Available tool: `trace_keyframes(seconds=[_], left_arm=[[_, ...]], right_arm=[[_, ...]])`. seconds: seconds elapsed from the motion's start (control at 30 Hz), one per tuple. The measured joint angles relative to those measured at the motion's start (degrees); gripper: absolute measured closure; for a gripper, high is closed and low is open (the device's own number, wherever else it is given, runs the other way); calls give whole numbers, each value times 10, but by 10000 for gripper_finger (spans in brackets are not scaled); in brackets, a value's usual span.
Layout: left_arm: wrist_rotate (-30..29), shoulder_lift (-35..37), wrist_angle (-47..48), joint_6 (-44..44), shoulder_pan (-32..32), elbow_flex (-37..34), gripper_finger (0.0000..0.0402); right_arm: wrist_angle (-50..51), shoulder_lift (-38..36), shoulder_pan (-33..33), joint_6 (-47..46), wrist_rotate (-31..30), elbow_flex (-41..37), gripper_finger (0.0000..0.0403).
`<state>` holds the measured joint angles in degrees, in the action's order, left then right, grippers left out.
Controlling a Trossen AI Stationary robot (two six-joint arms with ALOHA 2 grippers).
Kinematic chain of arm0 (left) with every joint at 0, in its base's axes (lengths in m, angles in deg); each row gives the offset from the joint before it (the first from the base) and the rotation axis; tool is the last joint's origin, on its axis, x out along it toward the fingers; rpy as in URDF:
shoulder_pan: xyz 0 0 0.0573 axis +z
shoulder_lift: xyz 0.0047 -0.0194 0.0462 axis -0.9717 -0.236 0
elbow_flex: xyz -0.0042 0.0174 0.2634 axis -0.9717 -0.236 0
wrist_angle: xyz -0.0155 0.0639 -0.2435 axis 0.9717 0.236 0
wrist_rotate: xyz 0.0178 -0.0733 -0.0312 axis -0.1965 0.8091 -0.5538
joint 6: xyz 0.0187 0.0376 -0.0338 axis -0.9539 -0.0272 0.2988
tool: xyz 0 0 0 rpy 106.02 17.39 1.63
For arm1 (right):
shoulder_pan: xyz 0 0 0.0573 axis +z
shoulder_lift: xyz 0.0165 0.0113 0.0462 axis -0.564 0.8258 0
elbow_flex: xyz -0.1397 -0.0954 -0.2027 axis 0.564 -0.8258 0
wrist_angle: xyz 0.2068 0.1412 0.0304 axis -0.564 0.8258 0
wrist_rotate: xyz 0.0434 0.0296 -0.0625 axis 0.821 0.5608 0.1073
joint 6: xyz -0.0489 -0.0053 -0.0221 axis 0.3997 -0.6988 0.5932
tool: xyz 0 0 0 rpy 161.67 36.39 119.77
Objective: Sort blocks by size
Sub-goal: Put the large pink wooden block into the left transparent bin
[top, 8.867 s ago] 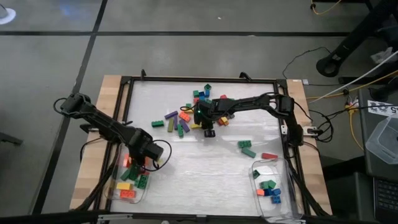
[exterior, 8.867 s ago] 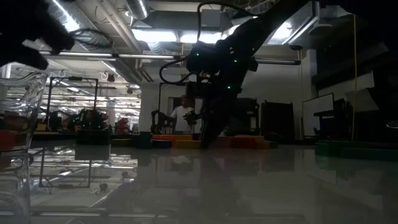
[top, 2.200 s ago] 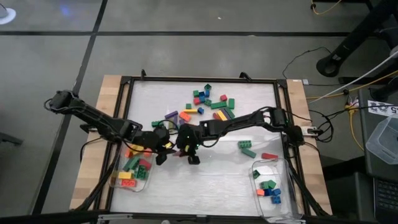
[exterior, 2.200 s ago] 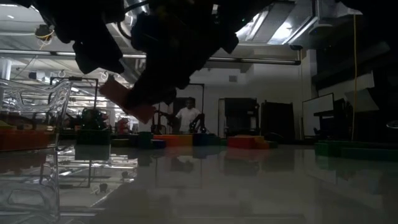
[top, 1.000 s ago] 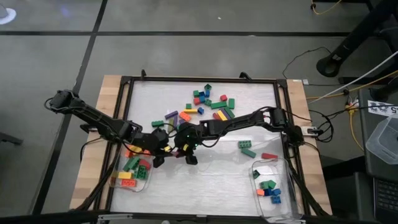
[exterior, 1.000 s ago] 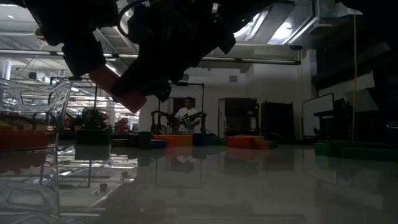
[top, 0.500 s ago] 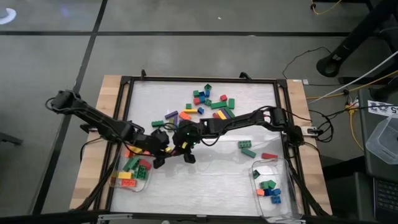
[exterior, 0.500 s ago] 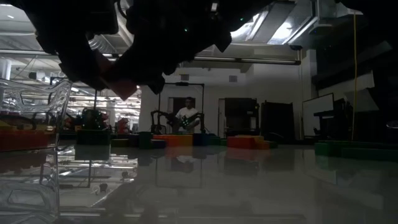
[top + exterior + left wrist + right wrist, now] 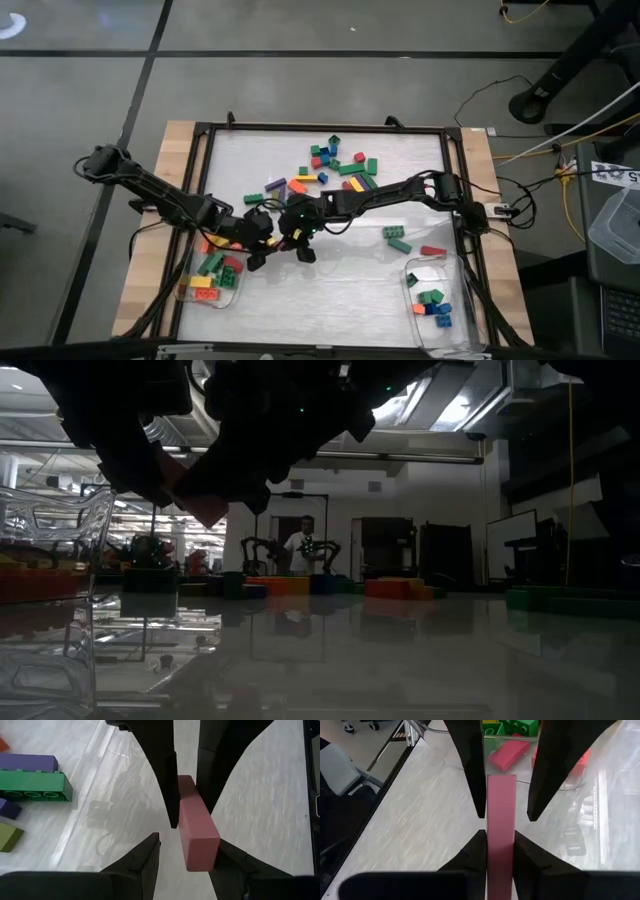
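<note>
Pinched along its long sides between the right gripper's [image 9: 499,833] two fingers: one long pink block [image 9: 501,805], lengthwise in line with the fingers and sticking out well past their tips. Pressed against both flat sides there, no gap showing.

Facing it tip to tip, the left gripper [image 9: 187,840], jaws spread wider than the block. Free end of the pink block poking in between those spread fingers, lying against one finger [image 9: 225,857] and apart from the other [image 9: 147,852]. Not clamped from both sides on that end.

Seen from above, both grippers together left of the table's [image 9: 330,290] middle, just beside the left clear tub [image 9: 183,292]. Seen level from the table top, block and fingers raised off the surface.

In the left tub: green, red, yellow and orange blocks. In the right clear tub [image 9: 408,270]: a few green, blue and red ones. Toward the far side of the table, a loose scatter of blocks [image 9: 335,165]. Near the left gripper, flat on the table, a long green block [image 9: 32,787] touching a long purple block [image 9: 27,762].
</note>
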<state>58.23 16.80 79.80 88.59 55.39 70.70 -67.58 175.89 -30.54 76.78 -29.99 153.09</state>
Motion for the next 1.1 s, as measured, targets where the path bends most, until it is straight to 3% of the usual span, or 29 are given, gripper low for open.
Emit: trace_keyframes(seconds=[0.13,0.3,0.53,0.83,1.0,1.1], left_arm=[[0,0,-4,0,0,0,288],[-1,0,-5,-9,0,0,362],[-1,0,-4,-9,-1,0,364],[25,1,10,-29,-1,7,364],[58,26,62,-44,-3,31,364],[113,56,122,-59,-5,52,364]], right_arm=[[0,0,0,0,-3,0,338],[2,0,-1,-2,-8,0,338],[2,0,0,0,-13,0,330],[8,0,0,0,-12,0,223],[97,-23,-11,0,-10,6,191],[190,-37,-20,6,-14,31,187]])
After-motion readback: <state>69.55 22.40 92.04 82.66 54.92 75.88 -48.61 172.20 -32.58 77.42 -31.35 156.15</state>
